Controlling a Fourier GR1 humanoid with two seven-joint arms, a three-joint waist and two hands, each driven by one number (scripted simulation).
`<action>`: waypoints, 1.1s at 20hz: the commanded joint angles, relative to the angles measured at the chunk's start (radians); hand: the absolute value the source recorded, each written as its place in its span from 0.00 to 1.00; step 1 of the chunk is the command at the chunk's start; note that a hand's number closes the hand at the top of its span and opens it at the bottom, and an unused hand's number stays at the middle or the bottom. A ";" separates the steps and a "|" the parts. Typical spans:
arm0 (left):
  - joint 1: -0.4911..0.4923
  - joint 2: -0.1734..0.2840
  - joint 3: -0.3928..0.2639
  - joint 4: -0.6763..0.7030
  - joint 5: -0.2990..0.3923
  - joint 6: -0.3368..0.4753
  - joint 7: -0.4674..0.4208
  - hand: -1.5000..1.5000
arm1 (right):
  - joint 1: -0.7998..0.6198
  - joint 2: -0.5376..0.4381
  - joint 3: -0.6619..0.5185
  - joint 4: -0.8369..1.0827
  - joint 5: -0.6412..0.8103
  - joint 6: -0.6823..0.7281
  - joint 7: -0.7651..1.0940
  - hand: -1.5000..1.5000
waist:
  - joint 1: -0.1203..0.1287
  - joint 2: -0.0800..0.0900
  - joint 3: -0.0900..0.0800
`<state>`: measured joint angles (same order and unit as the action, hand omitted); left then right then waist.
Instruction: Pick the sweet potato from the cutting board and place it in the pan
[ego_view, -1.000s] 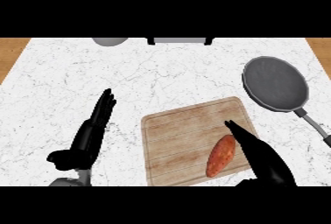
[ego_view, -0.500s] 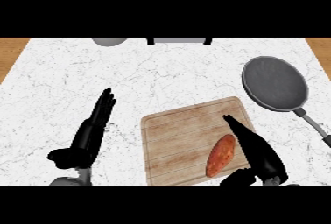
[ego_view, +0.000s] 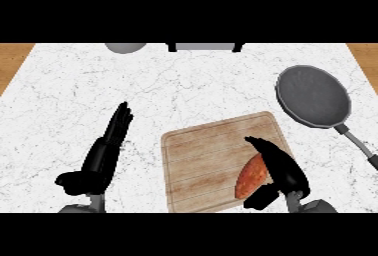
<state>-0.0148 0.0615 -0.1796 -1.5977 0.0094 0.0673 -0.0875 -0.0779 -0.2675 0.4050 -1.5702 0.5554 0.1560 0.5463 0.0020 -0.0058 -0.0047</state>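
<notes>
While the sweet potato (ego_view: 251, 176) lies on the cutting board (ego_view: 207, 165), near its right edge and toward the lower corner, the right hand (ego_view: 279, 169) sits just beside it on the right, touching or nearly so. Its fingers (ego_view: 262, 148) reach, slightly bent, across the potato's upper end, and the thumb curls in under the lower end; I cannot tell whether it has closed on the potato, so I judge the grasp only begun. The potato's long axis runs from lower left to upper right, crossed by those fingers, so closing calls for a sideways wrap across the narrow width. The left hand (ego_view: 100, 160) rests released on the bench (ego_view: 184, 85), well apart to the left, fingers straight; the right hand is plainly the nearer one. The pan (ego_view: 312, 96) lies up and to the right of the right fingers, its handle (ego_view: 359, 144) trailing down toward the right edge. Bare bench lies between board and pan, so the carry looks unobstructed, though the handle sits close to that path.
</notes>
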 joint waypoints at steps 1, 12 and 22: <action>-0.056 -0.003 0.021 0.013 -0.001 0.004 0.030 0.50 | -0.081 0.024 0.058 0.058 0.027 0.097 0.018 1.00 | 0.004 0.007 0.005; -0.041 0.001 0.060 0.073 0.021 -0.046 -0.049 0.50 | 0.031 -0.019 0.013 0.111 0.175 -0.074 -0.197 1.00 | -0.004 0.006 0.005; -0.007 0.015 0.069 0.067 0.018 -0.069 -0.065 0.50 | -0.044 0.049 0.149 -0.097 0.390 -0.068 -0.094 1.00 | 0.002 0.006 0.004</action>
<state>-0.0328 0.0570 -0.1366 -1.5711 0.0103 0.0306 -0.0936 -0.0686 -0.2503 0.4800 -1.6517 0.8701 0.0661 0.4403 -0.0003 -0.0042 -0.0027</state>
